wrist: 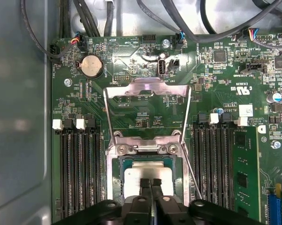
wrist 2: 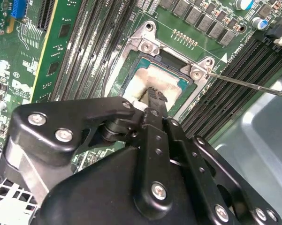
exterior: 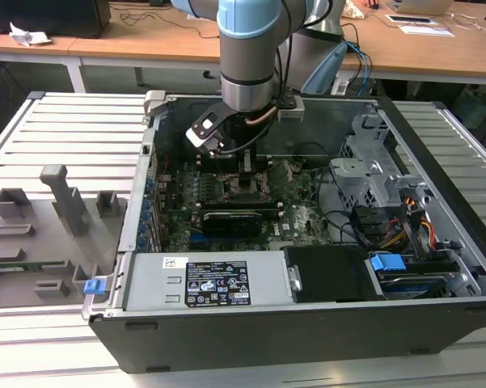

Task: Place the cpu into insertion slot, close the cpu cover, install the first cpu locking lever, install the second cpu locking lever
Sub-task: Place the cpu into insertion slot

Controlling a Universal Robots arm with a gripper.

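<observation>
The gripper (wrist: 150,185) has its fingers closed together and grasps nothing, with the tips at the top face of the cpu (wrist: 148,172). The cpu sits in the slot (wrist: 111,183). The cover (wrist: 146,88) is swung open, hinged at the slot's edge. A thin lever (wrist 2: 246,85) lies unlatched beside the slot.

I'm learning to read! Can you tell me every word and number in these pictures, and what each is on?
Little can be quoted; most of the print is too small to read.
Black label on the power supply: unreadable.
Small white sticker beside it: unreadable.
White lettering on the green motherboard: "C" and "US" by a mark; the rest unreadable.
Square white sticker on the motherboard: unreadable.
cpu top: no print seen.
</observation>
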